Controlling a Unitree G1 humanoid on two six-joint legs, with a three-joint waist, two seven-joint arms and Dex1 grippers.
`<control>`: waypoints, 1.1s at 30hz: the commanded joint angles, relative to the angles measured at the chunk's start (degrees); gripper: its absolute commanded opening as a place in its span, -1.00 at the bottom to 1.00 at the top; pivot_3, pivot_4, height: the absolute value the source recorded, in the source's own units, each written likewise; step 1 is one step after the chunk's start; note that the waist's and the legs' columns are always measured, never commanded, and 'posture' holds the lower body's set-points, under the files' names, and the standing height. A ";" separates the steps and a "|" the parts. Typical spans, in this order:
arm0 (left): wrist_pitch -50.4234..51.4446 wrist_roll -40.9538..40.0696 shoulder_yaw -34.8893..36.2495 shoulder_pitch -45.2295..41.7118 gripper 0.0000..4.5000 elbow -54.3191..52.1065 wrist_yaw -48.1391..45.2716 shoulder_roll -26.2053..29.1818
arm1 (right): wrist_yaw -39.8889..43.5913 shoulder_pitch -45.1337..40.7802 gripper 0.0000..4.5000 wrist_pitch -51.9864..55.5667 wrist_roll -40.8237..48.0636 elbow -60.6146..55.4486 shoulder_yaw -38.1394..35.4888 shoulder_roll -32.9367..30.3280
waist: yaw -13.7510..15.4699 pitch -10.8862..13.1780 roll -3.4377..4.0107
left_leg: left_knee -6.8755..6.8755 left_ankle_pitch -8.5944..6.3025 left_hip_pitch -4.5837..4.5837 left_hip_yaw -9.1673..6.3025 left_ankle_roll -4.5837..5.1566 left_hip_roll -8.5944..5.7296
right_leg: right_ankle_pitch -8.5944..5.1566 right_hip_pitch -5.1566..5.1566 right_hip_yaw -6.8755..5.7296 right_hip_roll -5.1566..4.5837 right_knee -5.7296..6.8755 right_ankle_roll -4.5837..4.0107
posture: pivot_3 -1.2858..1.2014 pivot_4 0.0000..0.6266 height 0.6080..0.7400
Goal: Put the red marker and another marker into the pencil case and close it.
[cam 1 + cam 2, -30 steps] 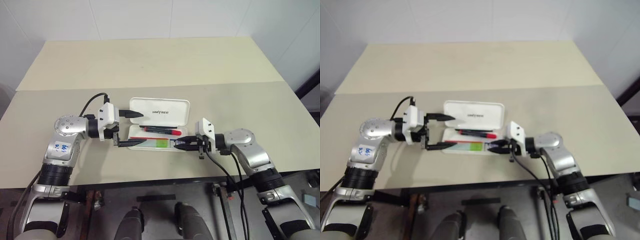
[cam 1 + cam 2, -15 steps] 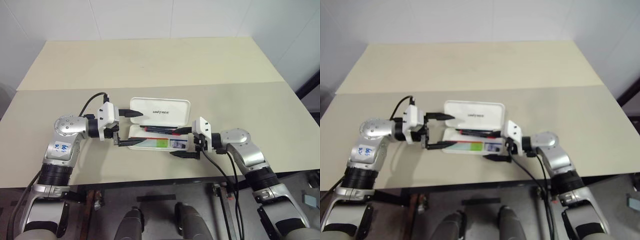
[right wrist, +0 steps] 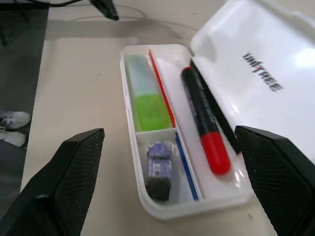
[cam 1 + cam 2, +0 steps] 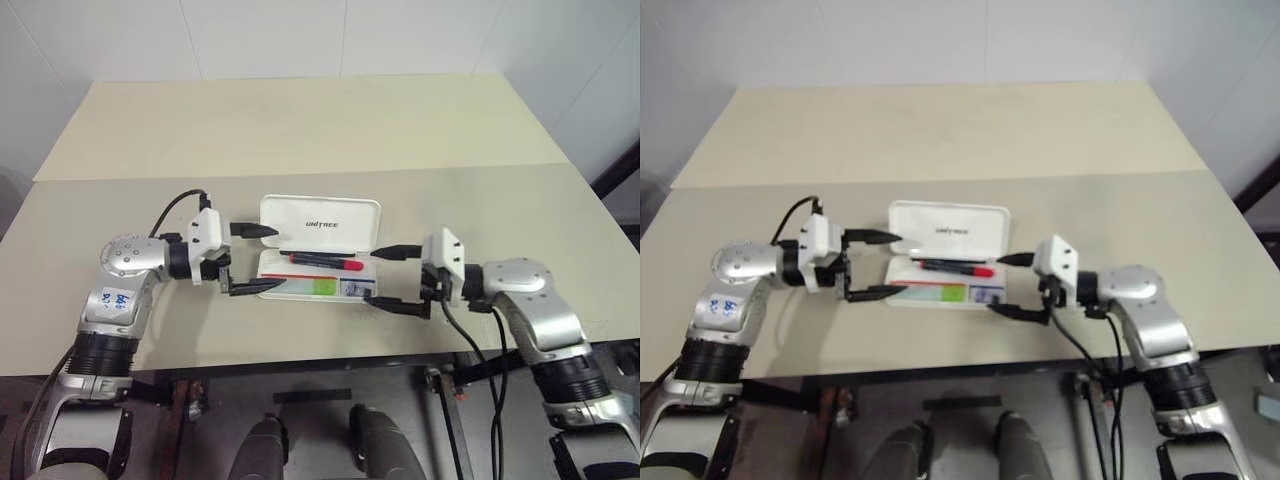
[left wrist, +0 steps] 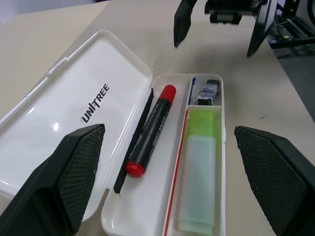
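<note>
Looks like a robot test room or lab, plain and bare. Two pale beige tables (image 4: 300,120) pushed together edge to edge, backed by blank white wall panels (image 4: 260,35). Loose black cables (image 4: 470,350) hanging below the table's near edge. A dark metal frame (image 5: 290,37) standing on a grey floor (image 4: 320,410) just past the table.

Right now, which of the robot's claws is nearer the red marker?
Left, narrowly. The left claw stands open at the pencil case's left end, beside the red marker; the right claw, also open, hangs just off the right end.
</note>
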 commanded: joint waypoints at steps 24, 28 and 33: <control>-5.56 -1.46 9.47 -0.25 -0.99 13.87 13.70 -3.34 | -8.41 3.72 1.00 2.70 3.69 -8.05 -10.35 -5.09 | 0.02 0.00 -0.01 | 0.02 0.00 0.02 0.02 0.01 -0.02 | 0.00 0.02 0.00 -0.06 0.02 0.01 | 0.03 -0.52 1.00; -1.91 0.18 9.38 -1.19 -0.99 15.44 20.64 -4.61 | -9.34 3.48 1.00 2.55 3.63 -7.97 -10.34 -4.88 | 0.08 0.00 -0.01 | 0.04 0.00 0.02 0.01 0.01 -0.03 | 0.01 0.02 -0.01 -0.06 0.06 0.02 | 0.03 -0.52 1.00; -0.02 3.24 7.36 -4.17 -0.99 19.05 26.61 -7.46 | -10.26 3.43 1.00 2.84 3.72 -8.78 -9.84 -4.52 | 0.22 0.00 -0.01 | 0.05 0.00 0.02 0.01 0.01 -0.04 | 0.01 0.02 -0.01 -0.06 0.05 0.02 | 0.03 -0.52 1.00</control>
